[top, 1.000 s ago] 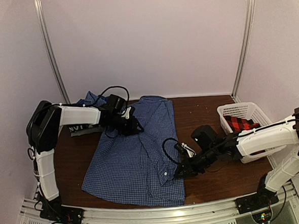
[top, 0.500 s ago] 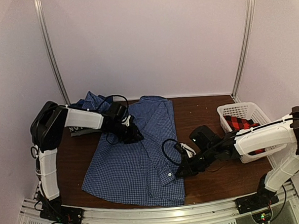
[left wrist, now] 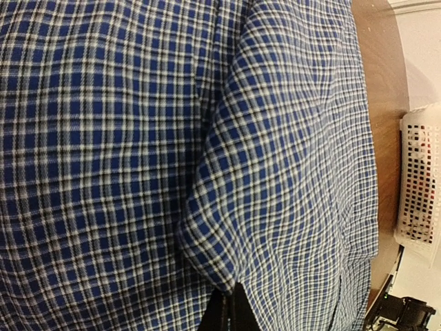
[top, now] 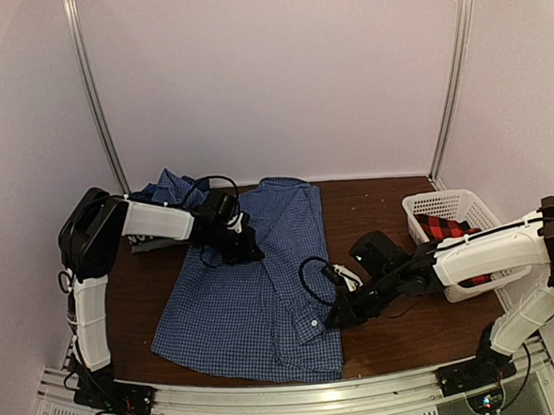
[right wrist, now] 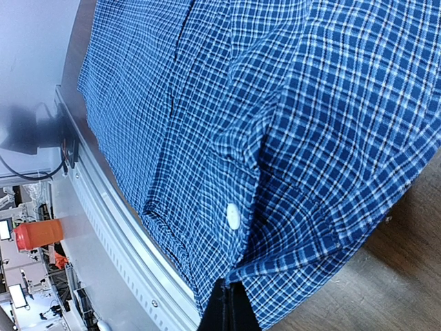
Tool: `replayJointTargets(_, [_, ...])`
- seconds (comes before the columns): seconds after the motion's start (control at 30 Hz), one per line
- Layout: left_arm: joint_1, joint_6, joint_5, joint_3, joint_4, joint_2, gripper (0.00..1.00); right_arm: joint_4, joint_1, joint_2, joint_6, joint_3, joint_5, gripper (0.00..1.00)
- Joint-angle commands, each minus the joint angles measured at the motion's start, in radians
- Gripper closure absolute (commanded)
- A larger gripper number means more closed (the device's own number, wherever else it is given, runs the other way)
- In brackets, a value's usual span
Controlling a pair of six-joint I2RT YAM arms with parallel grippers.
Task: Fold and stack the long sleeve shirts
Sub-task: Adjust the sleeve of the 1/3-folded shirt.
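The blue-and-white fine check shirt lies spread across the table's middle, collar toward the back. My left gripper rests on its upper part. In the left wrist view this gripper is shut, pinching a raised fold of the check shirt. My right gripper is at the shirt's right edge near the front. Seen from the right wrist, that gripper is shut on a sleeve cuff of the check shirt, just below a white button. A darker blue plaid shirt lies crumpled at the back left. The red-and-black plaid shirt sits in the basket.
A white slatted basket stands at the right side of the table; its wall also shows in the left wrist view. Bare brown tabletop lies between shirt and basket. The metal front rail runs close below the shirt's hem.
My left gripper has closed on a fold of the check shirt, after shifting slightly toward me onto the cloth. The right gripper stays shut at the sleeve cuff, barely moved.
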Motion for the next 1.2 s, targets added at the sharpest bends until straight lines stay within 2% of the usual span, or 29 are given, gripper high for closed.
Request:
replayJointTargets(0.0, [0.018, 0.005, -0.008, 0.037, 0.02, -0.009, 1.0, -0.027, -0.004, -0.002, -0.021, 0.031, 0.019, 1.0])
replayJointTargets(0.3, [0.086, 0.028, 0.043, 0.058, 0.005, -0.001, 1.0, -0.027, -0.001, 0.003, -0.008, 0.049, -0.002, 1.0])
replayJointTargets(0.53, [0.09, 0.05, 0.076, 0.076, -0.008, 0.025, 1.0, -0.004, 0.023, 0.042, -0.001, 0.037, -0.011, 1.0])
replayJointTargets(0.6, [0.09, 0.058, 0.074, 0.076, -0.017, 0.026, 1.0, -0.007, 0.025, 0.045, -0.002, 0.039, -0.003, 0.96])
replayJointTargets(0.67, [0.09, 0.07, 0.058, 0.083, -0.04, 0.021, 0.91, -0.027, 0.025, 0.04, -0.015, 0.051, 0.016, 0.9])
replayJointTargets(0.73, [0.09, 0.086, 0.031, 0.086, -0.067, 0.01, 0.74, -0.06, 0.024, 0.036, -0.034, 0.075, 0.035, 0.79])
replayJointTargets(0.83, [0.09, 0.117, -0.011, 0.092, -0.111, -0.02, 0.58, -0.111, 0.007, 0.015, -0.057, 0.115, 0.085, 0.67])
replayJointTargets(0.93, [0.089, 0.144, -0.07, 0.086, -0.149, -0.079, 0.55, -0.109, -0.059, -0.011, -0.069, 0.127, 0.128, 0.59])
replayJointTargets(1.03, [0.077, 0.144, -0.122, 0.07, -0.175, -0.134, 0.55, -0.031, -0.133, 0.018, -0.087, 0.152, 0.116, 0.58])
replayJointTargets(1.17, [0.03, 0.115, -0.149, 0.051, -0.182, -0.178, 0.56, 0.096, -0.184, 0.139, -0.083, 0.251, 0.063, 0.66])
